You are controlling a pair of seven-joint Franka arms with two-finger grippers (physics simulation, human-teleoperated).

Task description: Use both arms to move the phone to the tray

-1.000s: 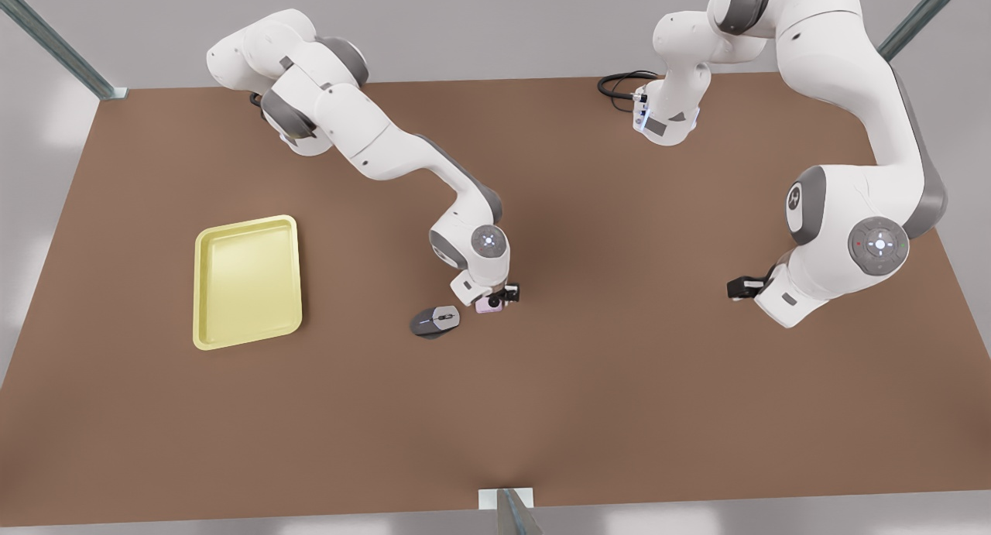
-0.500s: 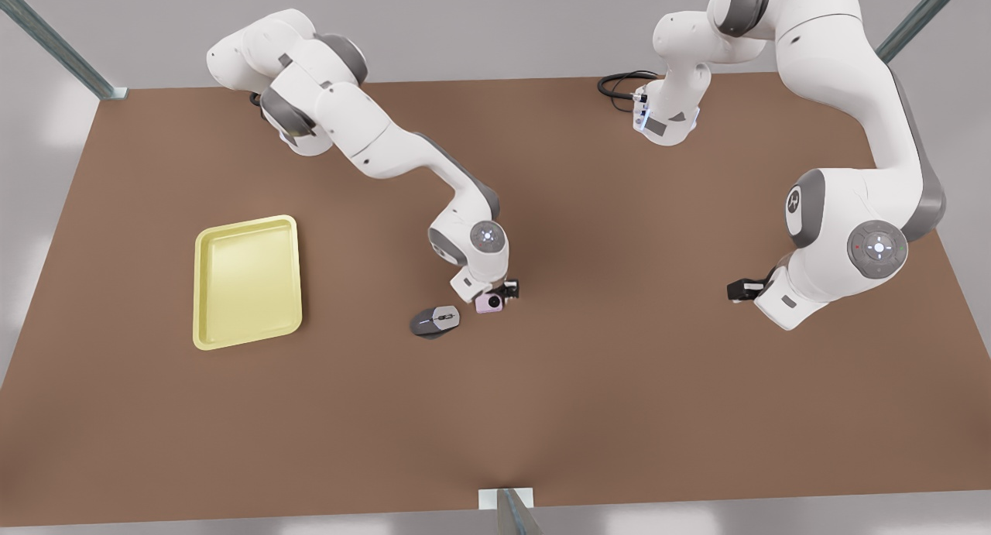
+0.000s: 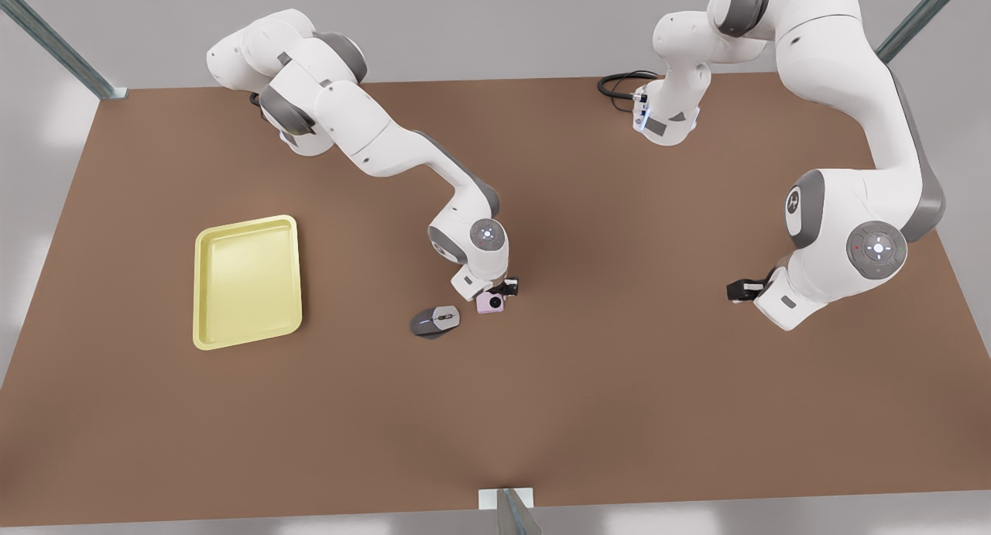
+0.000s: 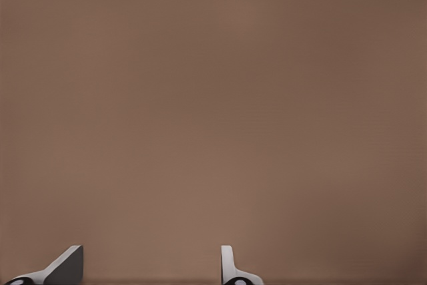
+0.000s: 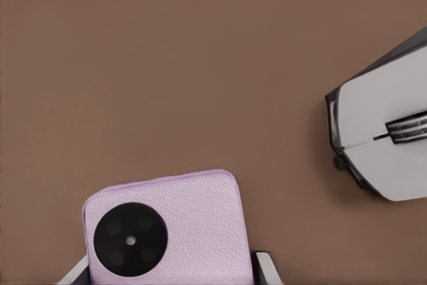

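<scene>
The pale lilac phone (image 3: 489, 303) sits mid-table between my right gripper's fingers. In the right wrist view the phone (image 5: 167, 228) shows its round black camera disc, and a fingertip (image 5: 263, 268) presses against each of its side edges. My right gripper (image 3: 495, 295) is shut on the phone. I cannot tell whether the phone is off the table. The pale yellow tray (image 3: 248, 287) lies flat, far toward the front view's left. My left gripper (image 3: 739, 289) waits open over bare table at the front view's right; its fingertips (image 4: 230, 268) stand well apart.
A grey computer mouse (image 3: 435, 321) lies just beside the phone on the tray's side, also seen as the mouse (image 5: 383, 141) close by. A black cable (image 3: 619, 82) coils at the table's back edge. A metal post (image 3: 507, 508) stands at the front edge.
My right wrist has shifted slightly toward the back of the table, and the phone shows a little more beneath it. The left arm has barely moved.
</scene>
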